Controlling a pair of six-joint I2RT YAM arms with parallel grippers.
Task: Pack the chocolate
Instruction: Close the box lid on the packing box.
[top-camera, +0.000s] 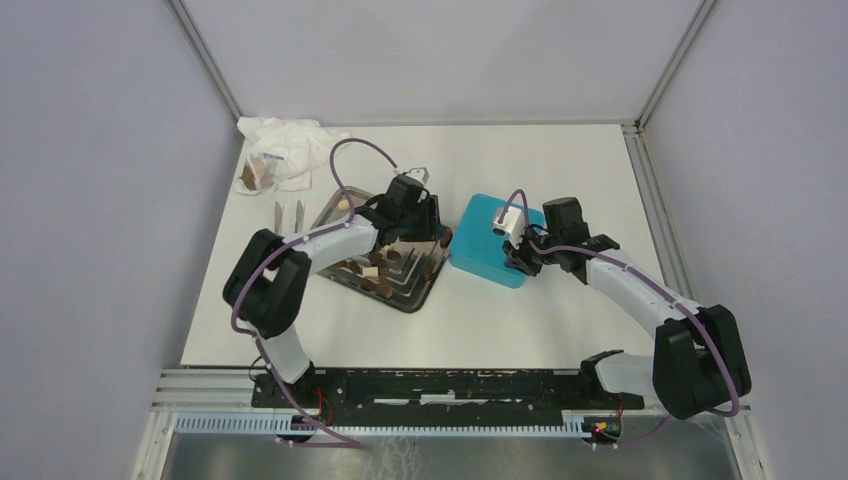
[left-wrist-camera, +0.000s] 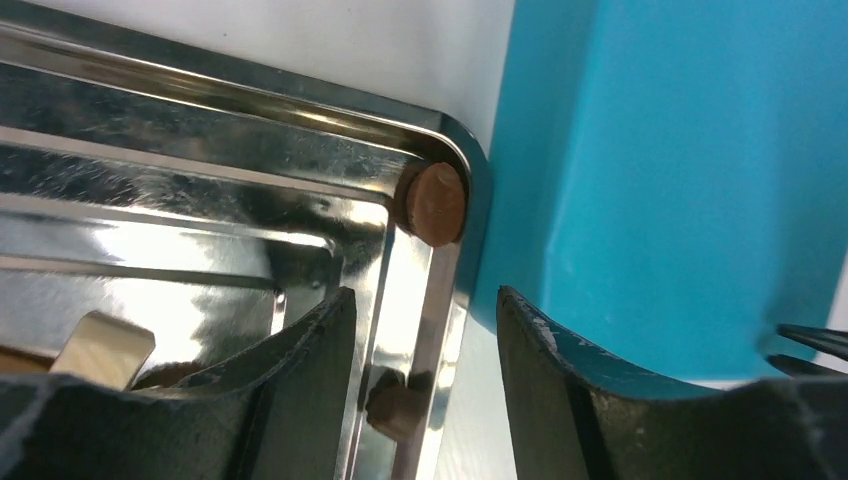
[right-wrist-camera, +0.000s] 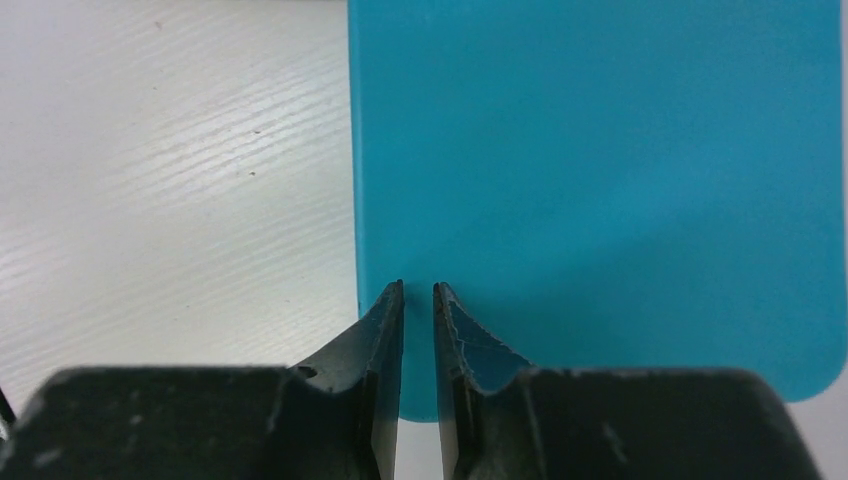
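For the left jaws: parted to a middling width, gripping nothing, straddling the rim of the steel tray at its corner. Low in the gap, nearer the tray-side jaw, a small brown chocolate piece (touching the jaw or not, cannot tell). Ahead of the tips, tucked into the tray's corner, a round brown disc. Just beyond the outer jaw, right beside the tray's edge, the side of a teal box. Back behind these jaws, seen from above, more chocolate scattered in the tray. For the right jaws: nearly closed, down to a thin slit, nothing seen between, over the box's flat top near its edge. To one side of them, white worktop.
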